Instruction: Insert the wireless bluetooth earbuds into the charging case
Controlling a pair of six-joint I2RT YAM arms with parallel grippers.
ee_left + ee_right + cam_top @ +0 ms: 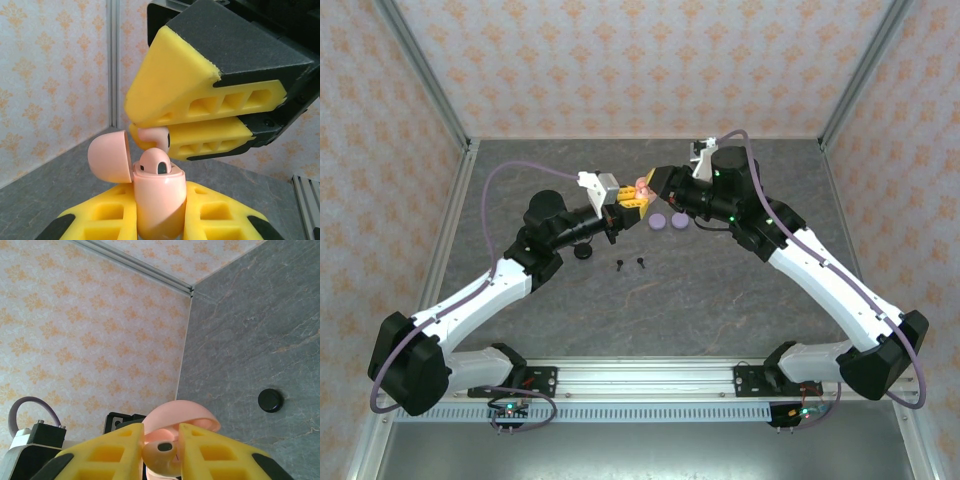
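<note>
Your left claw [160,220] is clamping the smooth, rounded pink case [159,192], lid [110,155] standing open; your right claw [161,436] is pinching a glossy pink earbud [152,135] just above that case.

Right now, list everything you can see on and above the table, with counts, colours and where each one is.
pink charging case: one, pink, lid open, gripped above the table
seated earbud: one, pink, in the pink charging case
held earbud: one, pink, pinched just above the case
lilac cases: two, lilac, side by side on the table, mid-back
black case: one, black, on the table beside the left arm
black earbuds: two, black, loose on the table, centre
table: one, grey
left tool: one, yellow fingers, shut on the case
right tool: one, yellow fingers, shut on the held earbud
</note>
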